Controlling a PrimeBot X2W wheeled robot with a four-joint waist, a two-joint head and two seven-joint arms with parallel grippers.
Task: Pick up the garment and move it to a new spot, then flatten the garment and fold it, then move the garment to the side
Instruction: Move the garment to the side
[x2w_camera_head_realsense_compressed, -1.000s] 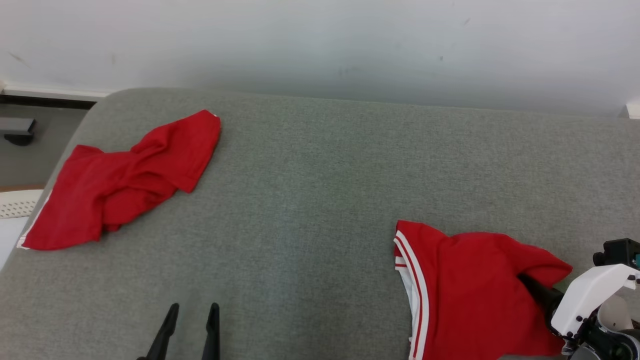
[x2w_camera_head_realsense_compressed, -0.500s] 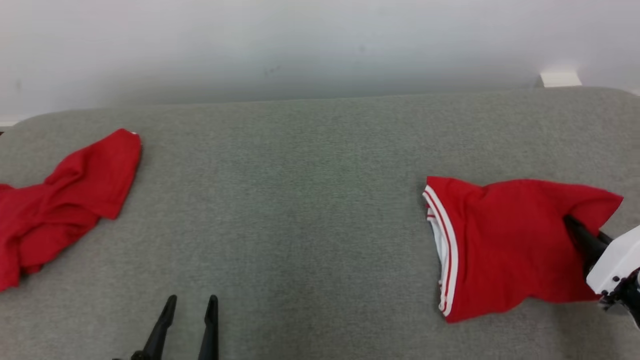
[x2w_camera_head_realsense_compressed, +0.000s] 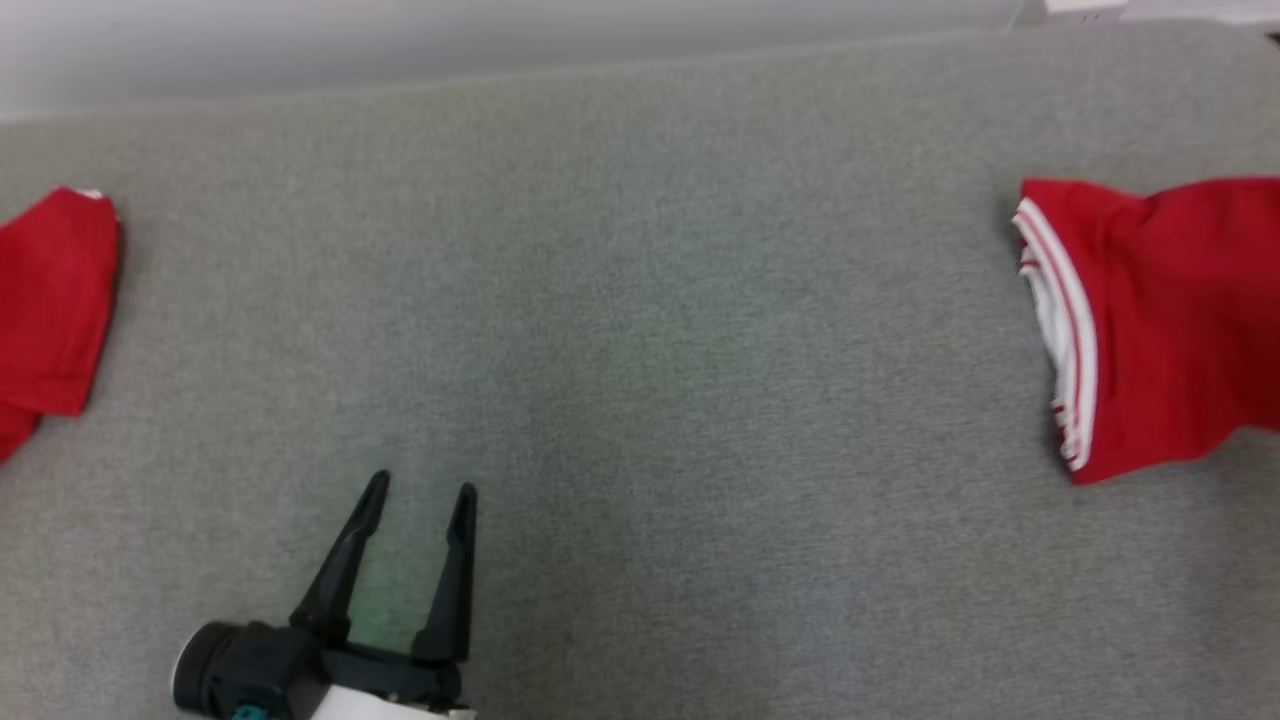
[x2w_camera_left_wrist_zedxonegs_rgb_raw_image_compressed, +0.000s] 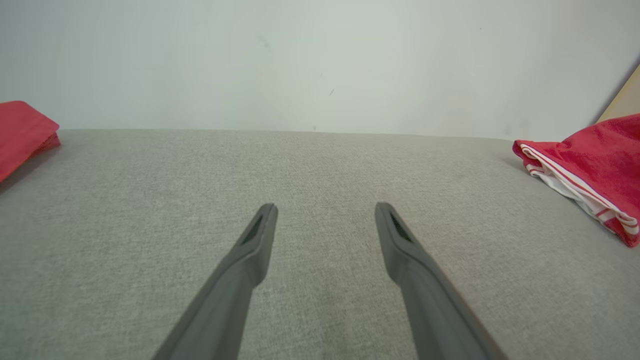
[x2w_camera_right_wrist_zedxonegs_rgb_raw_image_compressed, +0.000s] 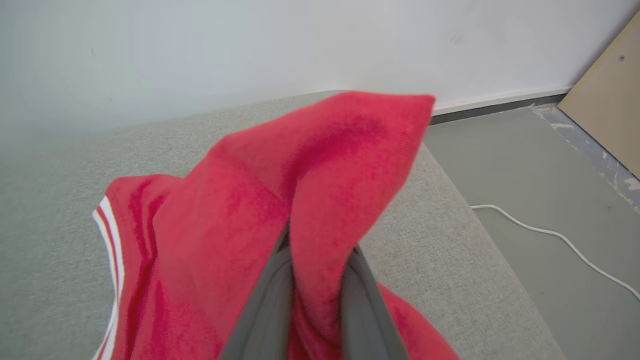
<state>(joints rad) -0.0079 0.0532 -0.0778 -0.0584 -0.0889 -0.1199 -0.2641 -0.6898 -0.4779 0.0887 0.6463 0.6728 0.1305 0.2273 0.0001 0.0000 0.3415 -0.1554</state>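
Note:
The garment (x2w_camera_head_realsense_compressed: 1160, 310) is red with white-striped trim and lies at the right end of the grey cushioned surface (x2w_camera_head_realsense_compressed: 640, 300), running off the head view's right edge. In the right wrist view my right gripper (x2w_camera_right_wrist_zedxonegs_rgb_raw_image_compressed: 317, 260) is shut on a raised fold of the garment (x2w_camera_right_wrist_zedxonegs_rgb_raw_image_compressed: 310, 175), its fingertips buried in the cloth. My left gripper (x2w_camera_head_realsense_compressed: 422, 487) stands open over bare surface at the lower left, nothing between its fingers (x2w_camera_left_wrist_zedxonegs_rgb_raw_image_compressed: 250, 250). The left wrist view has the garment (x2w_camera_left_wrist_zedxonegs_rgb_raw_image_compressed: 595, 160) far off to the right.
A second red cloth (x2w_camera_head_realsense_compressed: 50, 300) lies at the surface's left end. A pale wall runs behind the surface. Past the right end is grey floor with a white cable (x2w_camera_right_wrist_zedxonegs_rgb_raw_image_compressed: 550, 232) and a tan board (x2w_camera_right_wrist_zedxonegs_rgb_raw_image_compressed: 605, 100).
The head camera has shifted, pushing both red cloths toward the picture's edges. The right gripper closed on the garment's fold and carried it rightward. More of my left gripper shows.

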